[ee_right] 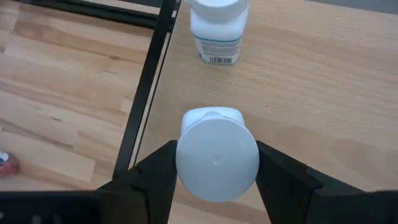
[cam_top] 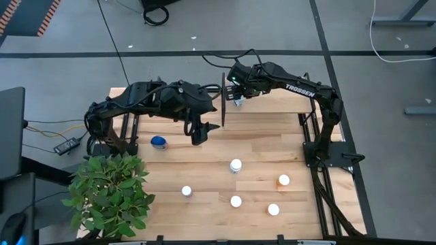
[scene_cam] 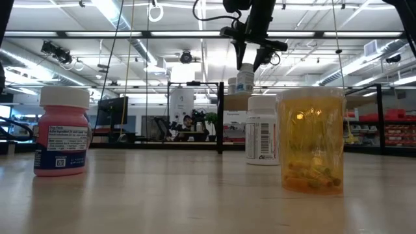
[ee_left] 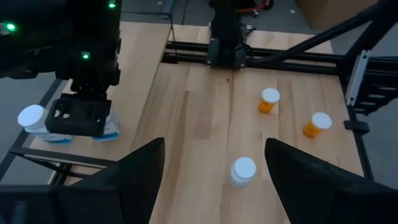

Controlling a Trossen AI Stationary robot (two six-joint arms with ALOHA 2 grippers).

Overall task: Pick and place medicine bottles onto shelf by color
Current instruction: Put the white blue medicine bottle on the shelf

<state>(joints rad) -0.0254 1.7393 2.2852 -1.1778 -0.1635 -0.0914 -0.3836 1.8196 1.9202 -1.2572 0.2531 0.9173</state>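
Observation:
My right gripper (ee_right: 216, 163) is shut on a white medicine bottle (ee_right: 216, 158) over the shelf (ee_right: 311, 74), a light-wood panel with a black rail (ee_right: 146, 81) at the table's far edge (cam_top: 272, 105). A second white bottle (ee_right: 217, 28) stands on the shelf beside it. My left gripper (ee_left: 214, 168) is open above the table's middle left (cam_top: 197, 133), touching nothing. On the table stand a blue bottle (cam_top: 159, 142), a white one (cam_top: 236, 165), an orange one (cam_top: 284, 180) and three more (cam_top: 236, 201). The low view shows a pink-purple bottle (scene_cam: 62, 133) and an orange one (scene_cam: 312, 140) up close. My right gripper pinches the white bottle at its round cap (ee_right: 186, 155), one finger (ee_right: 152, 171) on each side. The fingers come from above, pointing down (scene_cam: 250, 55). The bottle stays upright below them (scene_cam: 245, 78); whether its base touches the shelf I cannot tell.
A green leafy plant (cam_top: 112, 194) fills the near left corner. Black frame rails run along the table's left (cam_top: 126, 129) and right (cam_top: 317, 146) sides. Bare tabletop lies between the shelf and the standing bottles (cam_top: 266, 139).

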